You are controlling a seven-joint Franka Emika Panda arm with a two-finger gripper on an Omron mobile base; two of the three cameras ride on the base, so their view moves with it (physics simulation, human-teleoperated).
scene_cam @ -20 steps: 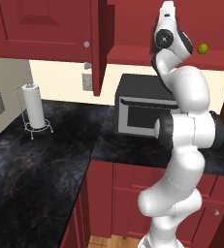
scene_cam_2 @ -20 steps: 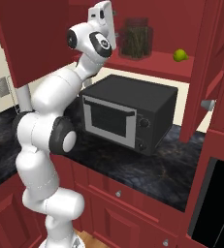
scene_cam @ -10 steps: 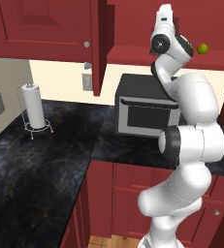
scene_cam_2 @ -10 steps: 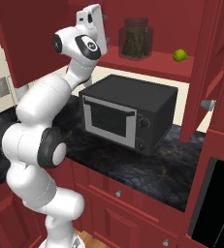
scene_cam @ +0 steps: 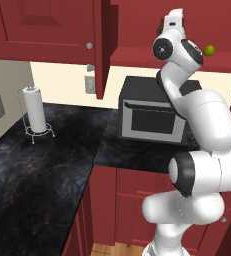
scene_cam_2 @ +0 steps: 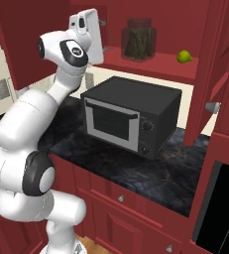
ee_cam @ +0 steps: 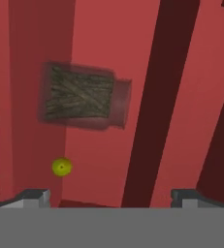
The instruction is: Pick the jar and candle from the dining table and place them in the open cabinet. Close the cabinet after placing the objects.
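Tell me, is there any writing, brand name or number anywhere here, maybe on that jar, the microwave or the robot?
None can be read.
Jar: plain glass, no label.
Microwave: its control panel shows two round knobs, no legible marks.
Robot arm: white with black joint parts, a small round logo near the wrist, too small to read.
Cabinet and paper towel roll: blank.

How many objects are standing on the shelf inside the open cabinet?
2. The jar stands near the middle of the cabinet shelf, above the microwave. The green ball lies to its right. More may be hidden behind the arm.
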